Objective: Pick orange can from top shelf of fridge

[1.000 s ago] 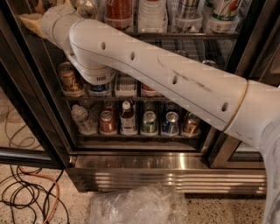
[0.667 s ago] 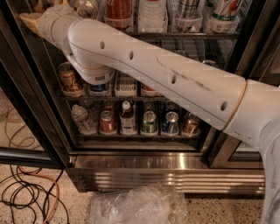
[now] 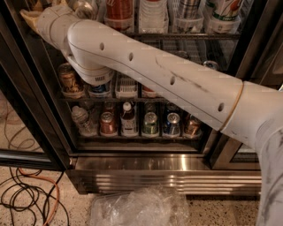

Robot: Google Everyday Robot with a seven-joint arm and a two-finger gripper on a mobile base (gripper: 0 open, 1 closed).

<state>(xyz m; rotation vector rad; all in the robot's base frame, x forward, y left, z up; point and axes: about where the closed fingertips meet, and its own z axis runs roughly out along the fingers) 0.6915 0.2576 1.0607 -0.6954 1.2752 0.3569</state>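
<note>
The fridge (image 3: pixel 146 174) stands open before me, with wire racks full of drinks and a ribbed steel base panel. My white arm (image 3: pixel 150 66) reaches across it up to the top left corner. The gripper (image 3: pixel 30 16) shows only as a tan tip at the left end of the top shelf (image 3: pixel 185 35), level with the drinks there. A silvery rounded thing (image 3: pixel 84 6) sits just right of the wrist; I cannot tell whether it is the orange can. No other can on the top shelf looks orange.
The top shelf holds a red can (image 3: pixel 119 11), an empty clear plastic bin, a silver can (image 3: pixel 190 9) and a green-white can (image 3: pixel 225 9). A brown can (image 3: pixel 70 79) stands on the middle rack. Cables (image 3: pixel 26 194) and a plastic bag (image 3: pixel 141 207) lie on the floor.
</note>
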